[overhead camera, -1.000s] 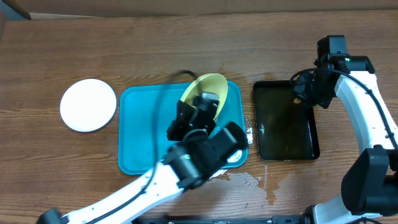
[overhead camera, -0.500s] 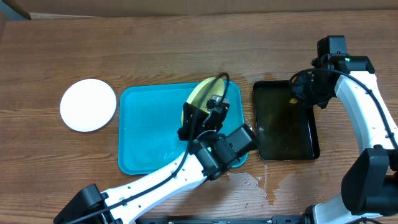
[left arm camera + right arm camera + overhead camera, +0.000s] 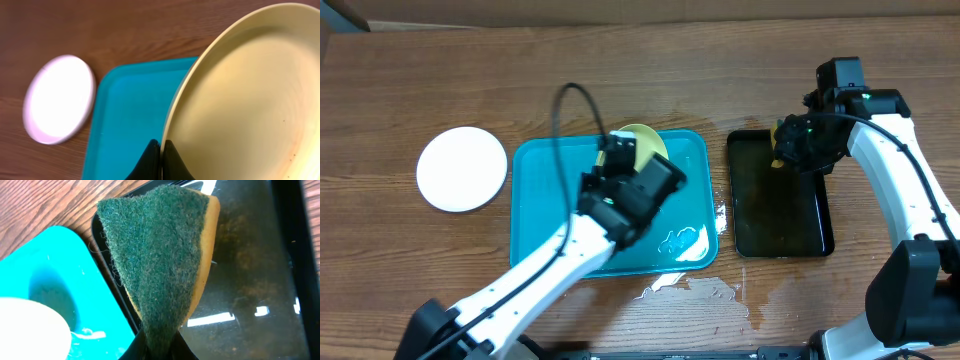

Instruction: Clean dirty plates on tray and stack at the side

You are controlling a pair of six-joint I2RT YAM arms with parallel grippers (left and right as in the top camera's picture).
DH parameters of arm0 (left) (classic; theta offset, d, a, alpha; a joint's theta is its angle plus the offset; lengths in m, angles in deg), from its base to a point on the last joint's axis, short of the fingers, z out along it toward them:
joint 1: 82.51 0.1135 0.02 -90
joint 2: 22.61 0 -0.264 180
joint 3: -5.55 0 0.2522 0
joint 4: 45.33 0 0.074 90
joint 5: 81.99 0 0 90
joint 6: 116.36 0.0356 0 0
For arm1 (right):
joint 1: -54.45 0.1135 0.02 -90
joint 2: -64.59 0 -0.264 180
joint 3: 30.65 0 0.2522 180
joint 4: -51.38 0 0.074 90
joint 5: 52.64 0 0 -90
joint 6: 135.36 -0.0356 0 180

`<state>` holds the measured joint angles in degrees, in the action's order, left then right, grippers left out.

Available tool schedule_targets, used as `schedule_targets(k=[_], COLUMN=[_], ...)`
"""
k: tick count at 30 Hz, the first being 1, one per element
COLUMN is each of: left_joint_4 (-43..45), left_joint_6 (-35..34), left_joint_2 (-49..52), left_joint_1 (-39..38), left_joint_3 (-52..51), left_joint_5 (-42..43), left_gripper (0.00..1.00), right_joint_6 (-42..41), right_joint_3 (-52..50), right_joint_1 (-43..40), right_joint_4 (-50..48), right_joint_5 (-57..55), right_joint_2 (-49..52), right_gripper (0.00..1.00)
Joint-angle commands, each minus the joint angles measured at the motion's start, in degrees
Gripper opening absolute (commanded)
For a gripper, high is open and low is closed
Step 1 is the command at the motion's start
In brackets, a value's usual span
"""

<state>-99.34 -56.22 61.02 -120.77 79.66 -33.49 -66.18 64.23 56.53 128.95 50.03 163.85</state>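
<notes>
My left gripper (image 3: 161, 150) is shut on the rim of a pale yellow plate (image 3: 240, 100), which it holds tilted above the turquoise tray (image 3: 130, 115). From overhead, that plate (image 3: 642, 141) and the left gripper (image 3: 623, 152) are over the tray's (image 3: 545, 215) back middle. A white plate (image 3: 462, 168) lies flat on the table left of the tray, and it also shows in the left wrist view (image 3: 59, 97). My right gripper (image 3: 157, 347) is shut on a green-and-yellow sponge (image 3: 160, 255). It hangs over the back left corner of the black tray (image 3: 780, 200).
Foamy water (image 3: 685, 242) lies in the turquoise tray's front right corner. A wet patch (image 3: 705, 290) spreads on the wood in front of both trays. The black tray (image 3: 250, 265) holds murky water. A white rounded shape (image 3: 27, 330) shows at the right wrist view's lower left.
My left arm has moved down and slightly left, carrying the yellow plate lower over the turquoise tray. The right gripper with the sponge has shifted slightly left.
</notes>
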Motion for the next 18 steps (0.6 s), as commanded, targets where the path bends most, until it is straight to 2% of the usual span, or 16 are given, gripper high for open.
schedule_targets(k=[1,2,4,8,11,18], left_joint_4=[1.40,1.77,1.46,2.01,3.58,9.66], left_joint_6=[1.31,3.08,3.69,3.72,3.76,3.80], left_joint_2=[-4.50,-4.68,-4.46,-2.80,-1.51,-0.48], left_joint_1=[7.13,9.40,11.85,13.09,12.46,12.26], left_joint_3=[0.92,0.92,0.85,0.81,0.81,0.81], left_joint_5=[22.97,28.92,31.74,27.54,25.79,25.49], left_gripper=[0.04,0.04,0.04,0.04,0.04,0.04], right_joint_6=[1.57,2.05,4.09,15.47,19.85,17.97], right_joint_3=[0.59,0.59,0.59,0.59,0.57,0.57], right_joint_1=[1.84,2.45,3.63,6.95,9.44,19.06], right_joint_4=[-0.17,-0.15,0.02,0.83,1.51,1.31], right_joint_5=[1.62,2.75,7.37,29.88,38.40,39.04], right_joint_2=[-1.51,-1.51,-1.51,-1.51,-1.51,-1.49], right_gripper=[0.04,0.04,0.04,0.04,0.04,0.04])
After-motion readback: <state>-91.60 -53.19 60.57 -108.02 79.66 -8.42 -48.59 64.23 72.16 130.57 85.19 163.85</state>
